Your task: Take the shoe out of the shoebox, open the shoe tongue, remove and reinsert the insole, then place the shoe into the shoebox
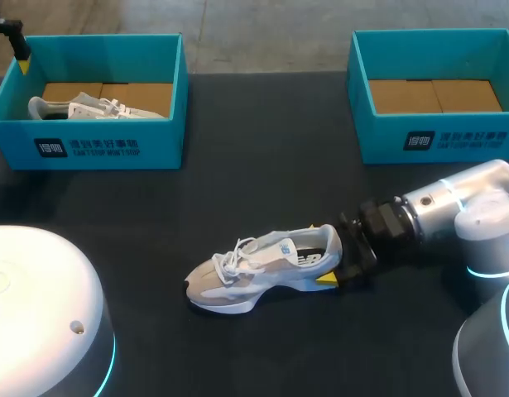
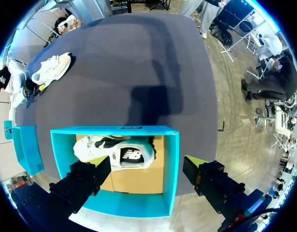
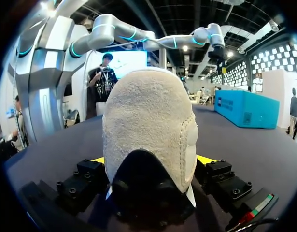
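Head view: grey-and-white laced sneaker [image 1: 254,269] out on the dark table [image 1: 262,165], gripped by the heel only.
Over the teal cardboard shoebox [image 1: 88,153] holding a second white sneaker [image 1: 88,106], the left gripper [image 2: 147,164] hangs, fingers apart. To its right, the right gripper [image 1: 330,265] clamps the heel. Pulling the tongue could swing the toe or slip the heel free.

Bright even light, soft shadows, mild glare
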You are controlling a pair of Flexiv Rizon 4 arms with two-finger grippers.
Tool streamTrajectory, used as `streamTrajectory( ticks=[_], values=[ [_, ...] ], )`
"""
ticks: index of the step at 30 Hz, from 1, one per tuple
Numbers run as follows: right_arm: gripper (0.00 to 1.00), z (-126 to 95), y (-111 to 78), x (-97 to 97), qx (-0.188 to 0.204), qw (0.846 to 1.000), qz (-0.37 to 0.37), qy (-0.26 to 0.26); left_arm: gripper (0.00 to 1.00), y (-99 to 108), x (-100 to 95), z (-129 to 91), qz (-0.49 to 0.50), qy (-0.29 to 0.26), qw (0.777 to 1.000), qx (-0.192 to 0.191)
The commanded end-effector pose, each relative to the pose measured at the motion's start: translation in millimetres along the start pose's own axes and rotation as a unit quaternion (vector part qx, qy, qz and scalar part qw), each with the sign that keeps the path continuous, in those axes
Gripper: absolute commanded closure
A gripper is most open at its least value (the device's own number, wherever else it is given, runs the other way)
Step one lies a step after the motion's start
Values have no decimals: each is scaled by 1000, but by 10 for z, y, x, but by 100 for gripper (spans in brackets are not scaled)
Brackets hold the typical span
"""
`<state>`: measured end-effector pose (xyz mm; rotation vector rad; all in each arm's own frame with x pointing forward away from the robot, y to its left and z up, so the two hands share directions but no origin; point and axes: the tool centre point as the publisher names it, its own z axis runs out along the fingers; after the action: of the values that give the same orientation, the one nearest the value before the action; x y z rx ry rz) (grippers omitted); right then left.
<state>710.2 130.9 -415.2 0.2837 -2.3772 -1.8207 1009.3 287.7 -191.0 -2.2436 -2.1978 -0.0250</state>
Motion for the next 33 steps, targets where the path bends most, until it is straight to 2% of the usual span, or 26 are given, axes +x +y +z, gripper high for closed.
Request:
streamTrajectory(
  ticks=[1, 2, 11, 33],
  values=[
    [98, 8, 24, 15, 2, 1000, -2, -4, 0, -2, 2, -6, 0, 2, 1000, 0],
    [100, 9, 24, 18, 1, 1000, -3, -4, 0, -2, 2, -6, 0, 2, 1000, 0],
    [100, 27, 29, 66, -3, 1000, -5, -17, 0, -2, 2, -6, 0, 2, 1000, 0],
    [100, 17, 74, 152, -12, 996, -9, -85, 0, -2, 2, -6, 0, 2, 1000, 0]
  ],
)
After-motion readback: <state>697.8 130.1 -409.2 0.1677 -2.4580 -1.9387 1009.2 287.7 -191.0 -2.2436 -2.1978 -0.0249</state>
